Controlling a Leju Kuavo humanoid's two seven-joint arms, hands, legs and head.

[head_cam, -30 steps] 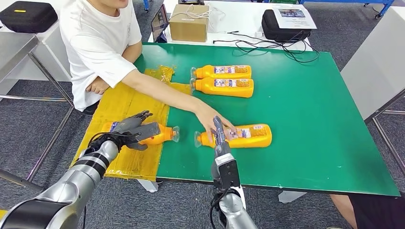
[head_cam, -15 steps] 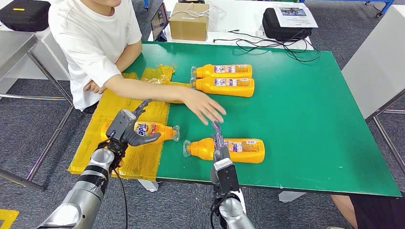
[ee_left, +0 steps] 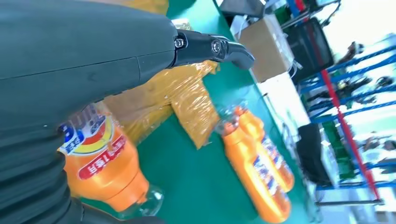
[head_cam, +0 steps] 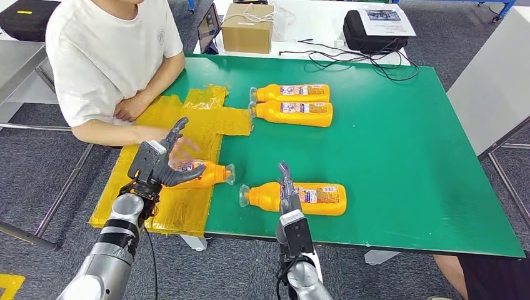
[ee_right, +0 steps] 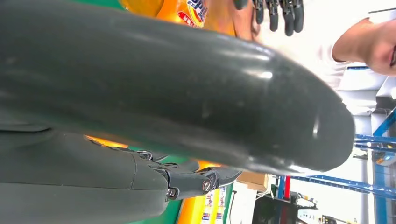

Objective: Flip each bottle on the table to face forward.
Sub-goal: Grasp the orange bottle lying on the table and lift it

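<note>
Left hand [head_cam: 157, 165] hovers open over the near-left bottle [head_cam: 203, 174] lying crosswise on yellow plastic [head_cam: 165, 206], cap toward table centre; right hand [head_cam: 288, 187], fingers straight and holding nothing, rests edge-on over the neighbouring bottle [head_cam: 300, 197], which lies the same way.

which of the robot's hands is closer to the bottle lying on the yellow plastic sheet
Left. The left hand is right over the bottle on the yellow sheet, fingers open above it. The right hand is off to the side at another bottle on the green table.
</note>
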